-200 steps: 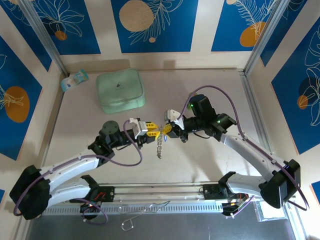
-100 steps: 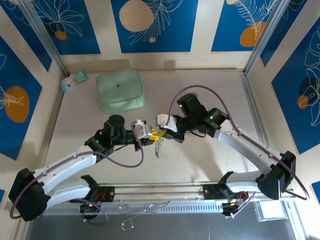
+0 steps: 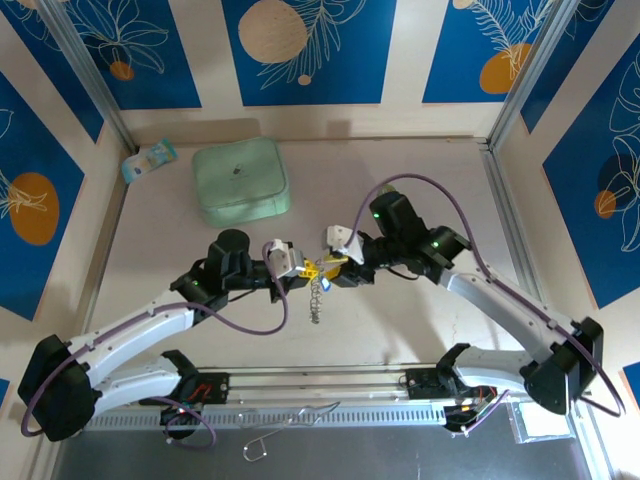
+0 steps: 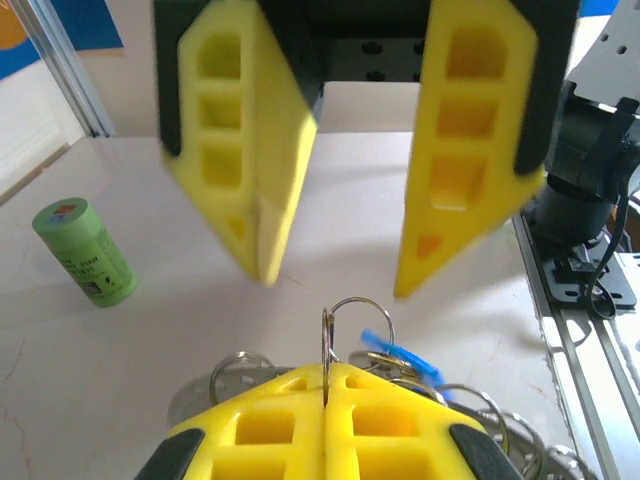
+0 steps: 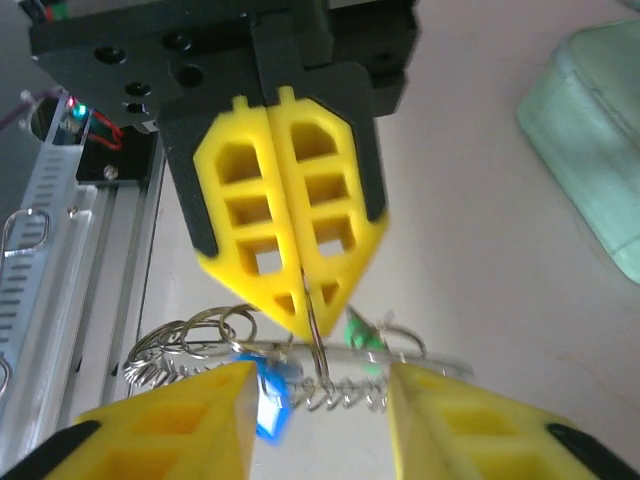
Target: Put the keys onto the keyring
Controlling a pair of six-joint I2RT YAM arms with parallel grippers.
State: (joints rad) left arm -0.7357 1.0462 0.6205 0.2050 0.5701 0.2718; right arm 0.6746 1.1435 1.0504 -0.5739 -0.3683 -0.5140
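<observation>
My left claw (image 4: 327,372) is pinched fully closed on a thin wire loop of the keyring (image 3: 317,296) — a bunch of silvery loops with a coiled strand, hanging down between my two arms over the middle of the table (image 3: 400,325). My right claw (image 5: 320,372) faces it, fingers spread wide, gripping nothing. The blue key (image 4: 400,357) and green key (image 5: 360,330) sit among the loops — just beside the pinch.
</observation>
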